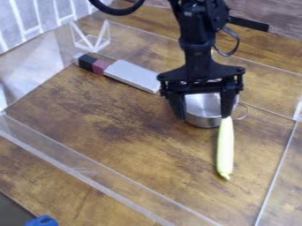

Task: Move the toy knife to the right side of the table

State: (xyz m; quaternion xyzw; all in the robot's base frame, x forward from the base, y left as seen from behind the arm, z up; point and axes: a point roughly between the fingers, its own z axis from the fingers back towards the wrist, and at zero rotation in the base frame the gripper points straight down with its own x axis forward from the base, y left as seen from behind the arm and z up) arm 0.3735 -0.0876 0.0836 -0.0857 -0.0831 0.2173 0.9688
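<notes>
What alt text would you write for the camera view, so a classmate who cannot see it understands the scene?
A black robot gripper hangs open, pointing down over a round steel pot on a dark brown wood-plank table edged with clear acrylic walls. A slim yellow-green toy knife lies just in front of the pot, and a flat grey slab with a red-and-black end lies to the left.

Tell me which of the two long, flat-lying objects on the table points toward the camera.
The toy knife: the slim yellow-green stick right of centre, running from the steel pot toward the camera. The grey slab lies diagonally farther back-left.
</notes>
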